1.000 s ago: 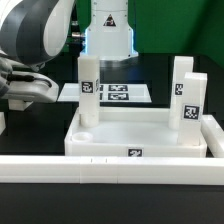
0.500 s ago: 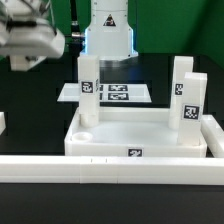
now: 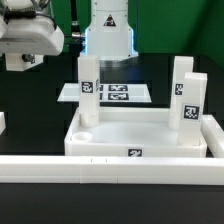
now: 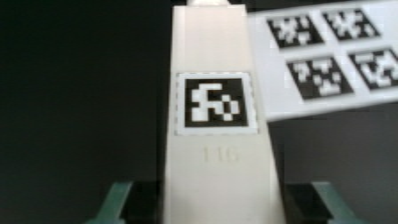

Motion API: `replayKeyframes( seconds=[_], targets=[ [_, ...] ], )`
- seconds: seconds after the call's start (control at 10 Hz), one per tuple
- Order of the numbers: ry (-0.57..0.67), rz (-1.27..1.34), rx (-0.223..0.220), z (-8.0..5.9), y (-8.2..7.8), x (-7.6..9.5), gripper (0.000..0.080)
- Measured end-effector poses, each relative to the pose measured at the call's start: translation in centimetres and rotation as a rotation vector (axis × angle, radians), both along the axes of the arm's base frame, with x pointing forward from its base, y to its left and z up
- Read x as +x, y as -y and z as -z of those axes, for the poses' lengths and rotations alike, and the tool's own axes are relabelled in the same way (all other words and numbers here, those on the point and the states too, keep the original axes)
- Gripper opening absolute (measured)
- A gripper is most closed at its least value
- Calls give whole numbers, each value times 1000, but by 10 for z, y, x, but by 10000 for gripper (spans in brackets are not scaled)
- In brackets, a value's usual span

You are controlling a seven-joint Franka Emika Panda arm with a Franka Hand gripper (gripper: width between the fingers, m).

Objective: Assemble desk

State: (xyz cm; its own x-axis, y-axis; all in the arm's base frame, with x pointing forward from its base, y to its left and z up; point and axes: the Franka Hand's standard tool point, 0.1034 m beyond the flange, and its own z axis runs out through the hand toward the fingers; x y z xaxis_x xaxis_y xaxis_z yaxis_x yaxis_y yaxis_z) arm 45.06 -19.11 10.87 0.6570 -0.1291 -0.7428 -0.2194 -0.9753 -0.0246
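Clearly our jaws are pinching a white leg (image 4: 217,120), lifted above the worktop's left side. If it tilts in our grip, we may miss the socket or jam there. We count three legs already upright in the desk top (image 3: 140,133) mid-worktop, though one is probably half-hidden, plus one marker board (image 3: 118,94).
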Motion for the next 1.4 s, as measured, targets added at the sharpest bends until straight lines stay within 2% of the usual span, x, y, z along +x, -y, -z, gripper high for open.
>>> replayKeyframes(
  seconds=[0.3,0.4,0.7,0.8,1.0,1.2,1.3,1.4],
  targets=[
    [175,19,0,-37,-13,34,291],
    [284,11,-29,-41,-8,43,291],
    [492,2,-83,-40,-5,48,291],
    [546,-4,-99,-43,-6,54,291],
    [680,-36,-131,-60,-14,80,291],
    [814,-61,-172,-66,-22,103,291],
    [908,-80,-207,-68,-27,108,291],
    [964,-97,-230,-68,-24,108,291]
  ],
)
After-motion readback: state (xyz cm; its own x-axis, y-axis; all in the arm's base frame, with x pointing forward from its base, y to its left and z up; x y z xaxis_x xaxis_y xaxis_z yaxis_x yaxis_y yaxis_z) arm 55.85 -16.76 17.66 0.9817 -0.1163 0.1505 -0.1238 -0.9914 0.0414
